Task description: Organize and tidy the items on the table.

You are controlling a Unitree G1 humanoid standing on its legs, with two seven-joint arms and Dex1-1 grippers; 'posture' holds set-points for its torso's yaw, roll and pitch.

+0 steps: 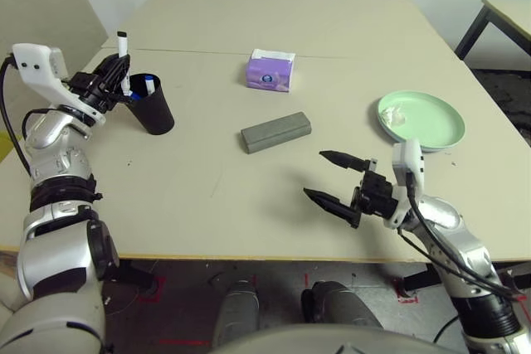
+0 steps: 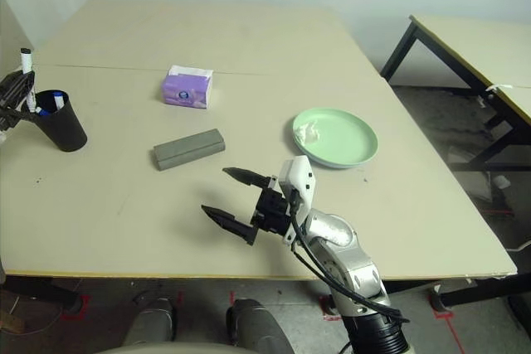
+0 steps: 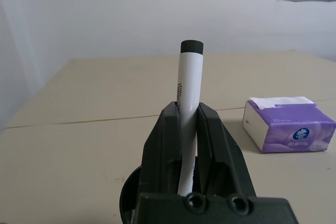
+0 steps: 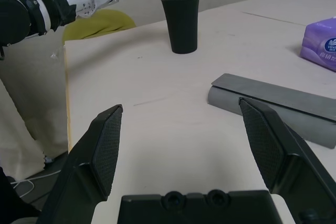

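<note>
My left gripper [image 1: 119,74] is shut on a white marker [image 3: 188,93] with a black cap, held upright just above a black cup [image 1: 154,105] at the table's left side. A blue-capped marker [image 1: 149,82] stands in that cup. The grey glasses case [image 1: 275,132] lies flat mid-table. A crumpled white tissue [image 1: 397,113] rests on the pale green plate [image 1: 440,128] at the right. My right gripper [image 1: 314,173] hovers open near the front edge, in front of the case, with nothing between its fingers.
A purple tissue box [image 1: 270,70] stands behind the case, just in front of the seam in the beige table [image 1: 199,188]. A second, dark-legged table [image 2: 465,39] stands off to the right.
</note>
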